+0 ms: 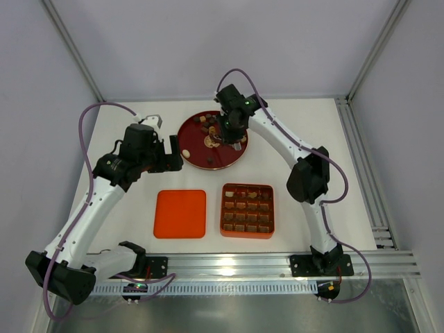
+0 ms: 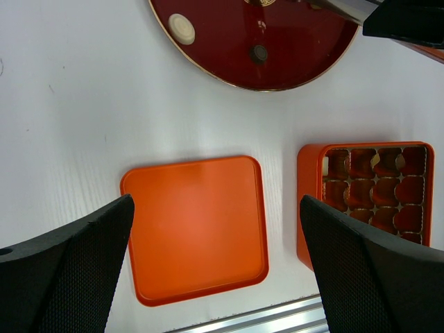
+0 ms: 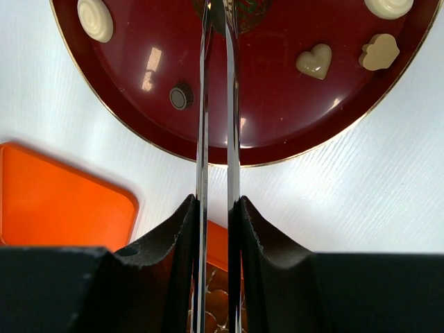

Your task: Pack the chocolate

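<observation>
Chocolate (image 3: 314, 61), we judge, is only partly packed. Our right gripper (image 3: 216, 208) is clamped on metal tweezers (image 3: 203, 104) whose tips reach over the red plate (image 3: 277, 132) toward the bench's far edge, with loose pieces scattered beside them. Further out, toward the near edge, the orange box (image 2: 309, 201) seems to hold some. Our left gripper (image 2: 216, 208) hangs spread wide.

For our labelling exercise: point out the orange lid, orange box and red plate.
orange lid (image 1: 180, 214), top view, flat middle.
orange box (image 2: 310, 170), left wrist view, side wall.
red plate (image 3: 291, 118), right wrist view, bare middle.
</observation>
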Action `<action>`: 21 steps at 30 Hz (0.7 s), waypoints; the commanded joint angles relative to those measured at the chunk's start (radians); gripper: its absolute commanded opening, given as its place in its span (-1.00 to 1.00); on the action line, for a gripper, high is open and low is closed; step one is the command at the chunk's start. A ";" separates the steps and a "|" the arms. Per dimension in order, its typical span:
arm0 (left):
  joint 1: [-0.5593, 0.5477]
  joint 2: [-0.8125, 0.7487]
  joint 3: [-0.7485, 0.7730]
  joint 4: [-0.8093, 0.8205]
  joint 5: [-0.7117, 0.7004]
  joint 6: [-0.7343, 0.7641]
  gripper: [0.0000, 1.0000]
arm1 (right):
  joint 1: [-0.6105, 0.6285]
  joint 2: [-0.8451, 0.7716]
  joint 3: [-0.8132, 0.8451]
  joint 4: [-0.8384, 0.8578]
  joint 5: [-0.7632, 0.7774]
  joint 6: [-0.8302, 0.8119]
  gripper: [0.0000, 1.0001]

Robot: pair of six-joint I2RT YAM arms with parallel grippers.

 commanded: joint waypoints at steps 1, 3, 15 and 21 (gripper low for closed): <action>-0.001 -0.023 0.014 0.010 0.000 0.002 1.00 | 0.001 -0.103 -0.017 0.014 -0.002 0.013 -0.44; 0.000 -0.023 0.013 0.010 0.003 0.000 0.99 | -0.001 -0.120 -0.034 0.014 -0.010 0.016 -0.43; -0.001 -0.019 -0.004 0.030 0.012 -0.006 0.99 | 0.005 -0.366 -0.268 0.034 -0.024 0.042 -0.44; -0.001 -0.009 -0.009 0.043 0.013 -0.012 0.99 | 0.016 -0.461 -0.388 0.048 -0.033 0.057 -0.44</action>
